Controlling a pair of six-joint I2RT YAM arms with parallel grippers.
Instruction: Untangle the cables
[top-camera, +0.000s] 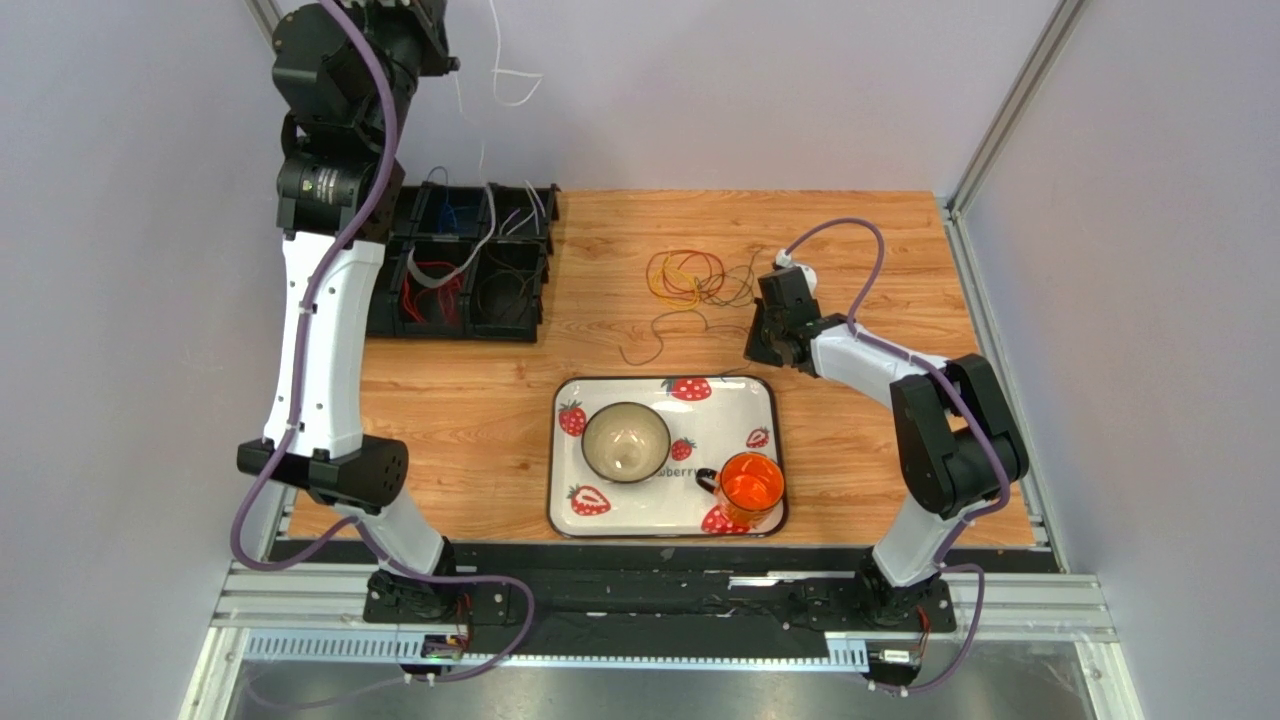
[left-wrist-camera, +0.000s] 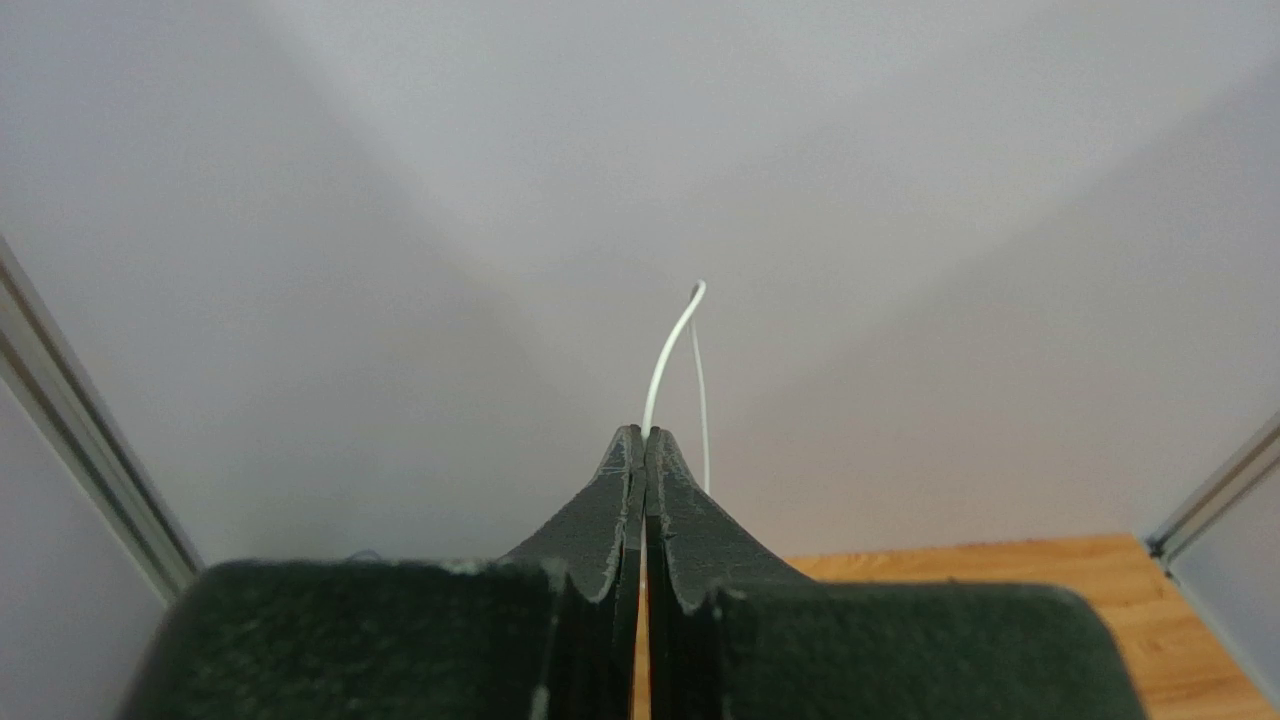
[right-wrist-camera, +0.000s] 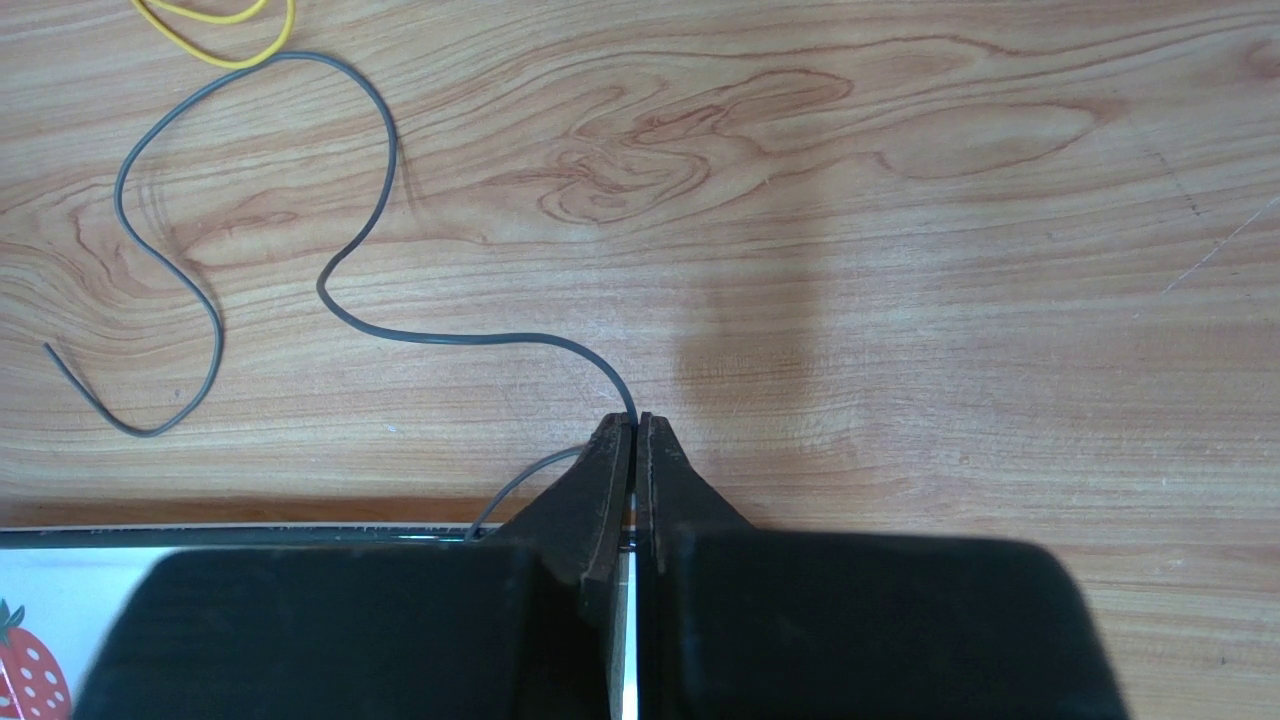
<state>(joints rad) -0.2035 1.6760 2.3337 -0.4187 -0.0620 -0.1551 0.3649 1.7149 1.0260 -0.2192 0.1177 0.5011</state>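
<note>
Two arms, two pinches
Left arm (top-camera: 323, 330) high at eleven o'clock, left gripper (left-wrist-camera: 645, 435) clamped on a white cable (left-wrist-camera: 669, 353); right arm (top-camera: 872, 360) low, right gripper (right-wrist-camera: 633, 425) pinching a grey cable (right-wrist-camera: 361, 195) at one o'clock of the tray (top-camera: 721, 413).

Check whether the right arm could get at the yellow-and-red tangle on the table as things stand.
Probably yes: the tangle lies in the open close to the right claw, with nothing between them. But that claw is shut on the grey cable, so it must let go first.
</note>
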